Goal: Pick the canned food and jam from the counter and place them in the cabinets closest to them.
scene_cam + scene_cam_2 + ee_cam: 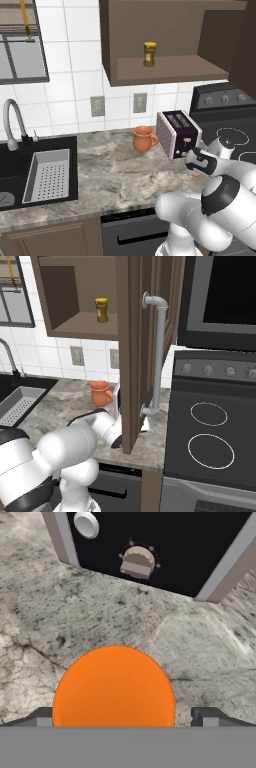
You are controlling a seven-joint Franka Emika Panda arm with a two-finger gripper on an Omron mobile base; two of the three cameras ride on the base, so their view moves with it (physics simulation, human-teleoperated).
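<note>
The jam (114, 684) shows from above as a round orange top on the marbled counter (60, 612), in front of a toaster. My gripper (122, 717) hangs open right over it, one fingertip (42, 716) on each side of the jar and apart from it. In the left base view the gripper (193, 169) points down beside the toaster, with a sliver of the jam (196, 175) under it. The open wall cabinet (165, 67) is up above the counter (115, 170). The canned food is out of view.
A black and silver toaster (177, 132) stands just behind the jar, a clay jug (143, 138) to its left. An amber jar (149, 54) sits on the cabinet shelf. The open cabinet door (132, 356) hangs before my hand. Sink (47, 175) left, stove (210, 431) right.
</note>
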